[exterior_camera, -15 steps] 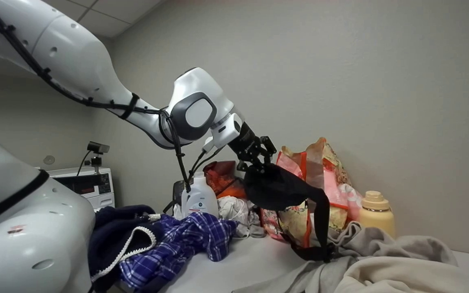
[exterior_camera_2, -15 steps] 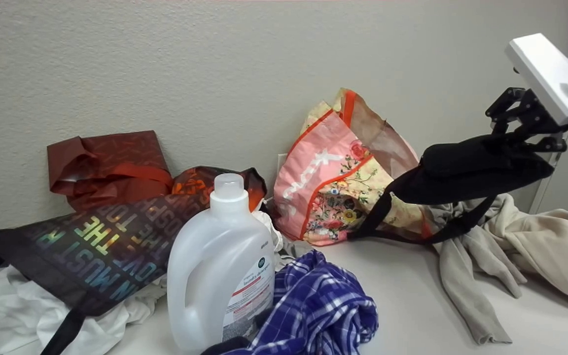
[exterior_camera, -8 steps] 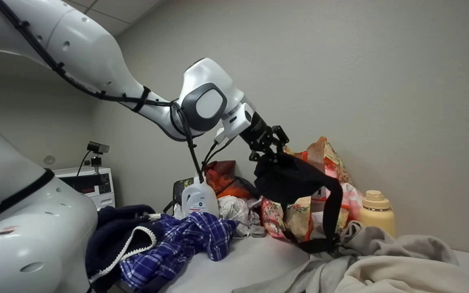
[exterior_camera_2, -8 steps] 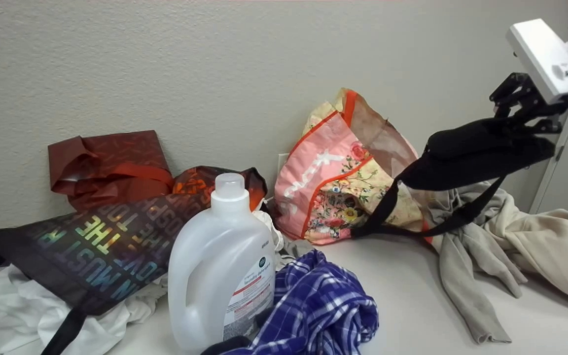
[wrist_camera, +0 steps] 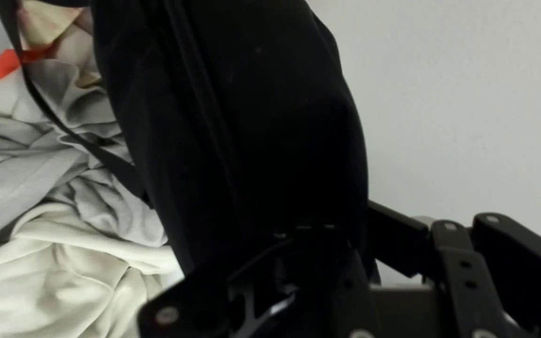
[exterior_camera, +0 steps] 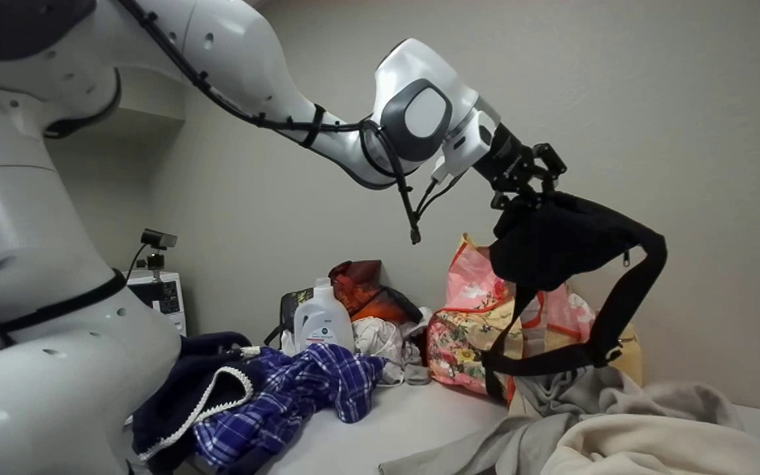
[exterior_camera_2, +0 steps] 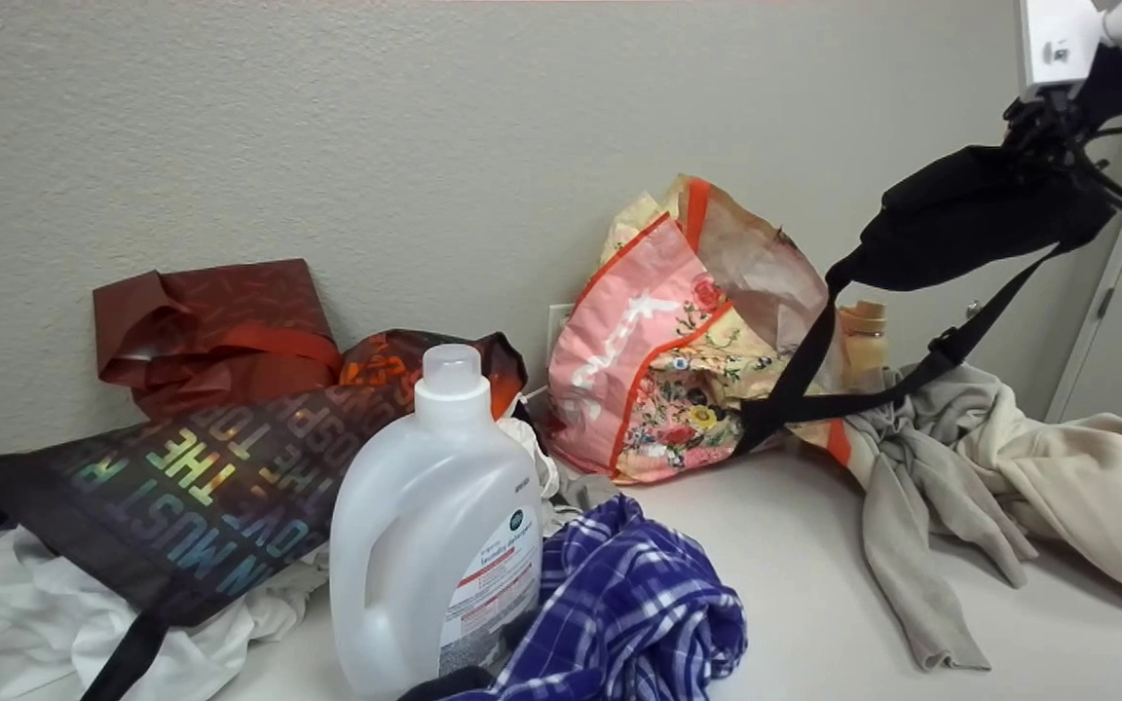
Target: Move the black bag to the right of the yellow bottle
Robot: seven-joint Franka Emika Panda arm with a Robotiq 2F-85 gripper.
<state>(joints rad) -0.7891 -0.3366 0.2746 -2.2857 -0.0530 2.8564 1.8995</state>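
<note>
The black bag hangs limp in the air from my gripper, which is shut on its upper edge. The bag also shows in an exterior view and fills much of the wrist view. Its long strap dangles in a loop in front of the floral bag; I cannot tell whether it touches it. The yellow bottle stands beside the floral bag, partly behind the grey cloth. In an exterior view the bottle is mostly hidden behind the strap and the floral bag. In the wrist view I do not make out the bottle.
The floral bag stands against the wall. Grey and cream cloths lie in front of the bottle. A detergent jug, a blue plaid cloth and a dark printed bag lie farther left.
My gripper has risen with the black bag and moved right towards the yellow bottle's side. The strap has lifted off the grey cloth. The bottle now shows in an exterior view where it was hidden.
</note>
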